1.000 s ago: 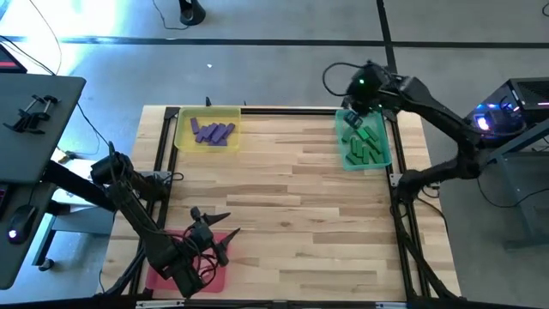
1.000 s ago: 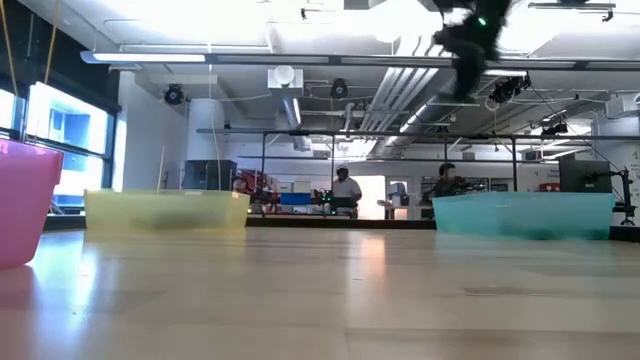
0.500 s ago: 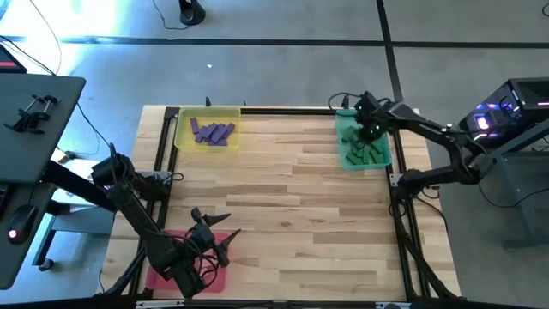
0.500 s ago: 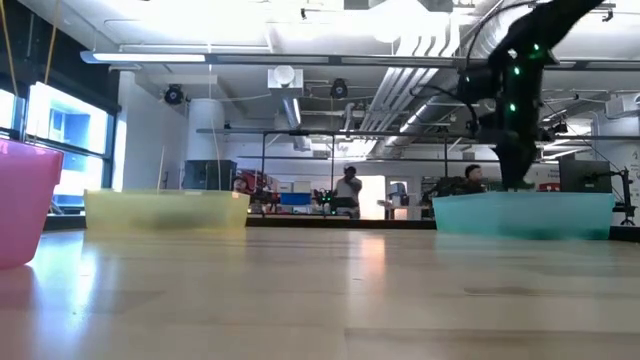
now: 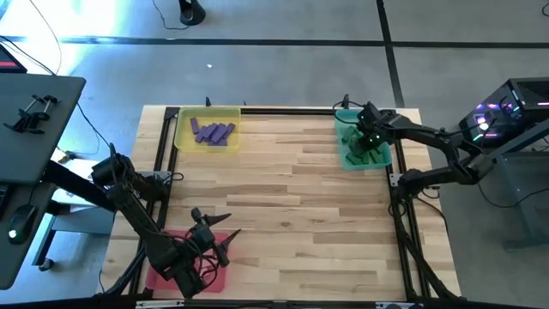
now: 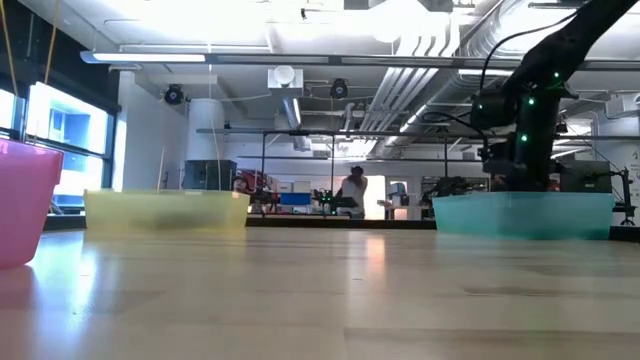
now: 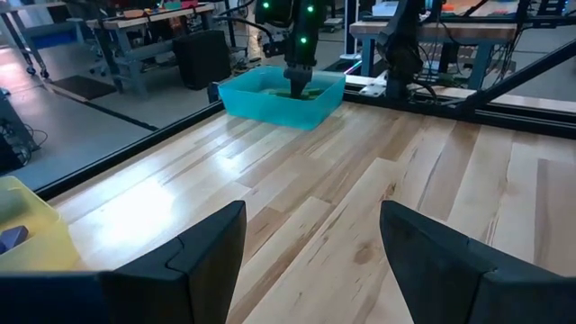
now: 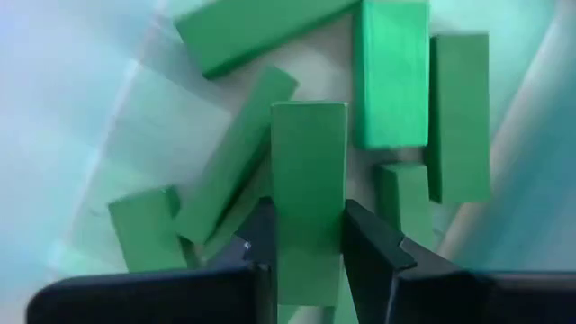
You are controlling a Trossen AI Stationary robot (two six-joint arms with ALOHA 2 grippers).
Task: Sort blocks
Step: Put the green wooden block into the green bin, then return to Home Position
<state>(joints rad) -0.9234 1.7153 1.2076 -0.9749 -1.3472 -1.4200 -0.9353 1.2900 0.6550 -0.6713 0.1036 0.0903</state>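
Observation:
My right gripper reaches down inside the teal tray at the far right, shut on one green block. Several other green blocks lie flat on the tray floor beneath it. The low view shows the gripper dipping behind the teal tray's wall. My left gripper hangs open over the pink tray at the near left, with nothing between its fingers. Purple blocks lie in the yellow tray at the far left. My right gripper pinches the green block's two long sides between its two fingers, near one end. The fingers point steeply down and run along the block, which sticks out past their tips. Whether its free end touches the blocks below, I cannot tell.
A black frame runs round the bare wooden table top between the three trays. Beyond the far edge the low view shows a room with people at a distance.
My right gripper has come down from high above the far right corner into the teal tray, tipping its fingers to point steeply down. The gap between its fingers shows no change. My left arm has kept still.

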